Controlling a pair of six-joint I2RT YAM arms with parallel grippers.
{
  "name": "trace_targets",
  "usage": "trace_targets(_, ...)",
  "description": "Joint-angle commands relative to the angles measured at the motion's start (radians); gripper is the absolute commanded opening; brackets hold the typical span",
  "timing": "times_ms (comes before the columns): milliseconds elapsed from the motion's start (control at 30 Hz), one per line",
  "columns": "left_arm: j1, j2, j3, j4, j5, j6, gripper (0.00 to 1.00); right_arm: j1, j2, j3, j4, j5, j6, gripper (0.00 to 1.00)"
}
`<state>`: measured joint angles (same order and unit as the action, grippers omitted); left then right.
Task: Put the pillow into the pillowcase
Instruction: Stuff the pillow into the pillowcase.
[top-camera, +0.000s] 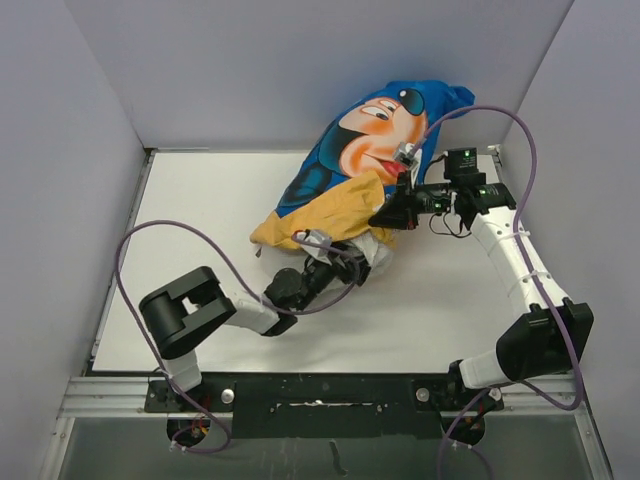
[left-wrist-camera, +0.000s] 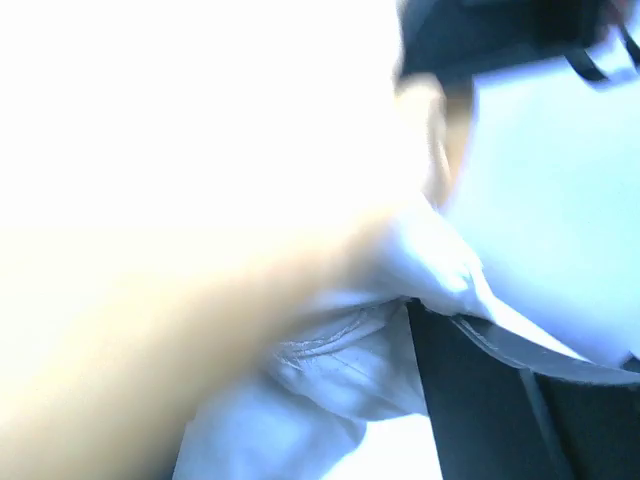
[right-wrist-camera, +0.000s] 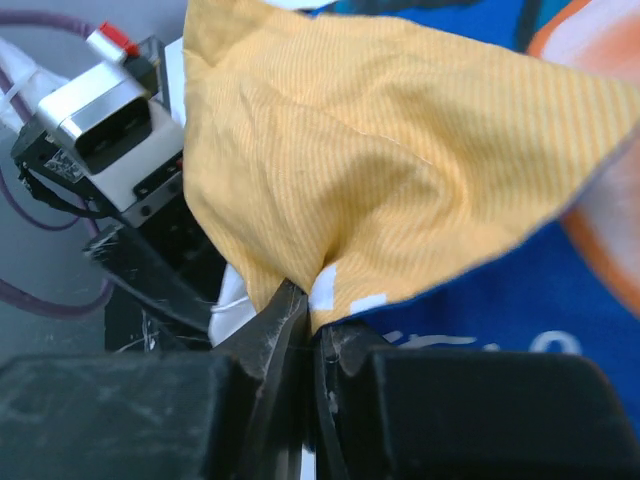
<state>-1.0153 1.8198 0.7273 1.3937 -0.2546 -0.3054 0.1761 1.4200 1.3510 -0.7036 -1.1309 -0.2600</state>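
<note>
The blue pillowcase (top-camera: 370, 130) with the Mickey face lies bulging at the back of the table, its mustard-yellow side (right-wrist-camera: 380, 150) folded toward me. White pillow (top-camera: 378, 258) fabric shows just below the yellow edge. My right gripper (top-camera: 388, 215) is shut on the pillowcase's yellow-and-blue edge (right-wrist-camera: 312, 300). My left gripper (top-camera: 345, 262) reaches under the yellow flap. In the left wrist view only its right finger (left-wrist-camera: 500, 400) shows, standing well off centre. Creased pillow cloth (left-wrist-camera: 340, 370) lies beside that finger, and the other finger is hidden by blurred fabric.
The white table (top-camera: 200, 200) is enclosed by grey walls on three sides. Purple cables (top-camera: 180, 232) loop over both arms. The left arm's wrist camera body (right-wrist-camera: 100, 110) sits close beside the right gripper. A metal rail (top-camera: 320, 392) runs along the near edge.
</note>
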Motion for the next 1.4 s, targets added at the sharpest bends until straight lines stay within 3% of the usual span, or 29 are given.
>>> trace_targets(0, 0.055, -0.167, -0.209, 0.045, 0.216, -0.056, 0.80, -0.030, 0.060, 0.177, 0.004, 0.037, 0.072, 0.00)
trace_targets(100, 0.039, -0.299, -0.345, -0.026, 0.322, -0.033, 0.97, -0.029, 0.120, 0.244, 0.025, 0.033, 0.121, 0.00)
trace_targets(167, 0.004, -0.437, -0.405, -0.182, 0.319, 0.031, 0.98, -0.029, 0.137, 0.261, 0.062, 0.023, 0.157, 0.00)
trace_targets(333, -0.160, -0.870, -0.423, -0.788, 0.093, 0.303, 0.98, -0.015, 0.129, 0.270, 0.081, 0.007, 0.183, 0.00)
trace_targets(433, -0.209, -0.969, -0.425, -0.934, -0.048, 0.451, 0.98, -0.002, 0.114, 0.266, 0.072, -0.002, 0.173, 0.00)
trace_targets(500, -0.215, -0.926, -0.410, -0.918, -0.088, 0.575, 0.98, 0.009, 0.101, 0.263, 0.071, -0.014, 0.173, 0.00)
trace_targets(633, -0.201, -0.633, -0.331, -0.612, -0.131, 0.822, 0.98, 0.046, 0.082, 0.283, 0.056, -0.030, 0.173, 0.00)
trace_targets(733, -0.113, -0.369, -0.198, -0.338, -0.174, 0.955, 0.98, 0.094, 0.071, 0.323, -0.001, -0.042, 0.134, 0.00)
trace_targets(800, -0.030, -0.245, -0.048, -0.241, -0.195, 0.972, 0.96, 0.133, 0.057, 0.356, -0.054, -0.065, 0.105, 0.00)
trace_targets(833, -0.003, -0.207, 0.023, -0.234, -0.200, 0.949, 0.90, 0.157, 0.050, 0.381, -0.081, -0.080, 0.086, 0.00)
trace_targets(867, 0.018, -0.181, 0.097, -0.240, -0.207, 0.911, 0.47, 0.183, 0.040, 0.408, -0.112, -0.094, 0.067, 0.00)
trace_targets(900, 0.034, -0.170, 0.164, -0.240, -0.233, 0.868, 0.12, 0.215, 0.030, 0.439, -0.143, -0.108, 0.044, 0.00)
trace_targets(933, 0.048, -0.165, 0.217, -0.238, -0.253, 0.832, 0.00, 0.234, 0.020, 0.477, -0.170, -0.125, 0.026, 0.00)
trace_targets(1000, 0.076, -0.169, 0.304, -0.277, -0.250, 0.730, 0.00, 0.243, 0.010, 0.546, -0.193, -0.179, 0.020, 0.00)
trace_targets(1167, 0.153, -0.210, 0.467, -0.595, -0.289, 0.271, 0.00, 0.263, 0.012, 0.569, -0.127, -0.246, 0.115, 0.00)
trace_targets(1267, 0.170, -0.253, 0.425, -0.630, -0.337, 0.071, 0.00, 0.279, 0.008, 0.597, -0.154, -0.217, 0.078, 0.00)
trace_targets(1367, 0.173, -0.309, 0.271, -0.610, -0.399, -0.116, 0.00, 0.234, -0.001, 0.702, -0.184, -0.203, 0.076, 0.00)
